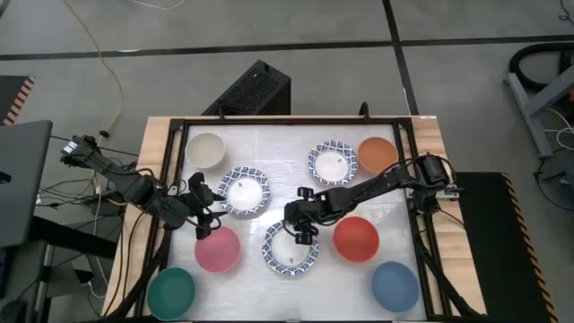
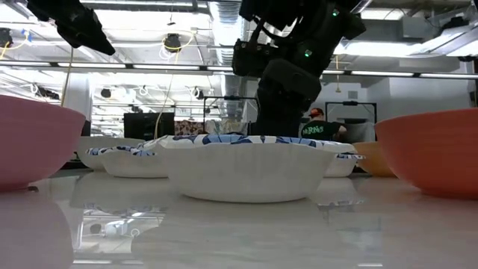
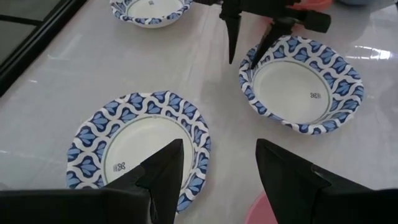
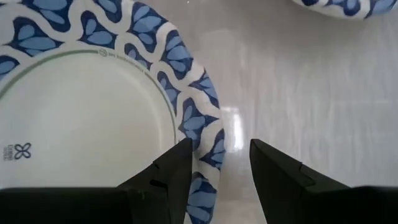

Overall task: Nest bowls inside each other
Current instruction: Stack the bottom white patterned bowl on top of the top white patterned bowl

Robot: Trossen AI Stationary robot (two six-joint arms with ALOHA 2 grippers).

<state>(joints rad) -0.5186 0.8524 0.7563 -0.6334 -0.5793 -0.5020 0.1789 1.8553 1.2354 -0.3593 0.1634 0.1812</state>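
The right pincer (image 1: pixel 300 235) hangs with its jaws spread and empty over the far rim of a blue-patterned bowl (image 1: pixel 290 249), one finger inside the rim and one outside, so the coming grasp looks to turn on that edge lying straight below it. The left pincer (image 1: pixel 204 221), also spread and holding nothing, hovers between a second patterned bowl (image 1: pixel 244 190) just ahead of it and the pink bowl (image 1: pixel 217 248) behind. Farther from the right pincer sit the red bowl (image 1: pixel 356 239), then a third patterned bowl (image 1: pixel 333 162), and the orange (image 1: pixel 378 154), blue (image 1: pixel 395 286), green (image 1: pixel 171 292) and cream (image 1: pixel 205 150) bowls, all standing separately on the glossy white counter (image 1: pixel 278 152); none is nested yet. Beyond lies a lit workshop.
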